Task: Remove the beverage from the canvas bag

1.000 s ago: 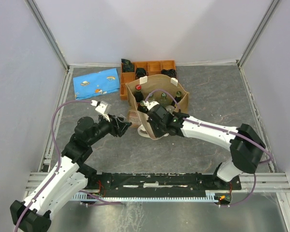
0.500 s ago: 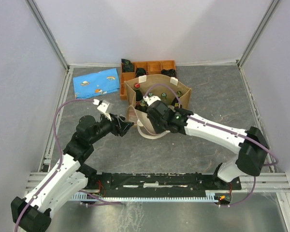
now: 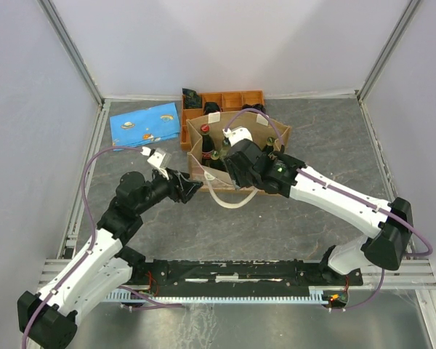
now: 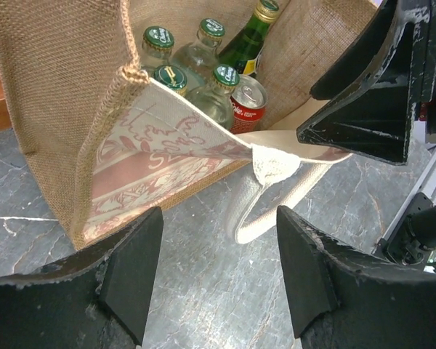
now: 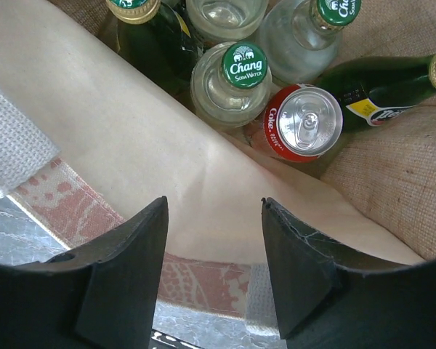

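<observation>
The canvas bag (image 4: 58,87) stands upright at the far middle of the table (image 3: 312,218), just near of the orange tray (image 3: 236,98). Inside it a red cola can (image 5: 303,122) sits among green-capped glass bottles (image 5: 236,73) — all upright but one dark green bottle, which leans. The right gripper (image 5: 214,207) hangs over the bag's near rim, jaws apart, holding nothing. The left gripper (image 4: 218,218) hovers at the bag's near-left corner — spread wide, empty, facing the drooping cream handle (image 4: 265,189).
</observation>
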Controlling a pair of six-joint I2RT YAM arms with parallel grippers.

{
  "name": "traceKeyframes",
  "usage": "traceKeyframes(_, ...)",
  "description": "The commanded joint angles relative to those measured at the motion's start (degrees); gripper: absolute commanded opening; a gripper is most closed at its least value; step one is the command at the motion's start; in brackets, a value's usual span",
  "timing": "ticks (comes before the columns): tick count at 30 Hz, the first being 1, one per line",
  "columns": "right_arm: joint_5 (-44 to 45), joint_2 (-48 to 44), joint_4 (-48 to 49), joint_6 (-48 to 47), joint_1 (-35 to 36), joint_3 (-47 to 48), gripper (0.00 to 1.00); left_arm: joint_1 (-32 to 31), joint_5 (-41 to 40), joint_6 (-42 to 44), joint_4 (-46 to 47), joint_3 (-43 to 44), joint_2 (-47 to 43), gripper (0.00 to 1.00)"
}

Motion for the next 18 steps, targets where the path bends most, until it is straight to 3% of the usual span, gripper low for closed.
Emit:
traceKeyframes(1,0.49,-1.05,0.17,-0.22,0.06,-0.13,0.63,-0.15,3.17,-2.63,5.74,3.73,1.21,0.72)
traceKeyframes(8,-1.59,-2.71,2.69,-0.08,0.03,-3.30,0.62,-0.90,7.06,-10.03,11.51,3.61,3.51,0.73)
traceKeyframes(18,-3.31,-2.66,5.12,-1.21,0.31,-5.31,0.62,-1.95,0.75,-15.65,10.12,3.76,8.16,0.73)
